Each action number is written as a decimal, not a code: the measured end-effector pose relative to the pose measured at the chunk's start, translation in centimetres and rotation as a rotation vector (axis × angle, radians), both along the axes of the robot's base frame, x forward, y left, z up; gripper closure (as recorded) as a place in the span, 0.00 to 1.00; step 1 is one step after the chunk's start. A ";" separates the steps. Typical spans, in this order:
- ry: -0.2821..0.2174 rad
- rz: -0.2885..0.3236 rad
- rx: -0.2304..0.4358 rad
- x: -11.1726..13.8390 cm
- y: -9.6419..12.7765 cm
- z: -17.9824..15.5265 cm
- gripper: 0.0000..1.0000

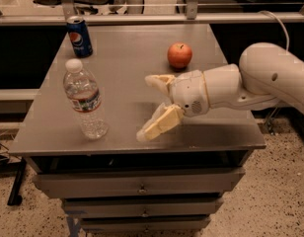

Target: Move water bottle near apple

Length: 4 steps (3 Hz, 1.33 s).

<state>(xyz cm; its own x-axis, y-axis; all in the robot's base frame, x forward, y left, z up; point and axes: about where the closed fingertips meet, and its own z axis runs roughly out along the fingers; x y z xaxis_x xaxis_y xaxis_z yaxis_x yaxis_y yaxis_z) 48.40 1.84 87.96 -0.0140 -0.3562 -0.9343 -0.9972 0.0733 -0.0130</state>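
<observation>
On the grey bench [122, 48] the water bottle [85, 100] stands upright w/ white cap on, near the front corner at camera-left, well apart from the apple [179, 55] toward the back. Btwn them hangs the end effector [148, 107], fingers spread wide, holding nothing, tips pointing at the bottle w/o touching it. Pepsi can [79, 36] sits at the back, behind the bottle.

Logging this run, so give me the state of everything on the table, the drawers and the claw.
water bottle, upright, capped, ungrasped, front left.
apple, stem up, untouched, toward the back.
soda can, upright, back left corner.
claw, open, empty, above the table between water bottle and apple.
drawers, look shut.
</observation>
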 end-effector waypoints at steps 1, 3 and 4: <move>0.020 0.047 0.077 -1.0 2.7 0.7 0.00; -0.010 0.071 0.110 -1.6 4.5 1.0 0.00; -0.026 0.112 0.189 -1.6 8.4 0.3 0.00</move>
<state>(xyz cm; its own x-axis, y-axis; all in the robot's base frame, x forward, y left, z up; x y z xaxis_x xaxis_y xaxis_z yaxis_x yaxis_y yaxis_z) 46.76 10.25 88.26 0.0407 -0.1725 -0.9842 -0.9988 -0.0344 -0.0353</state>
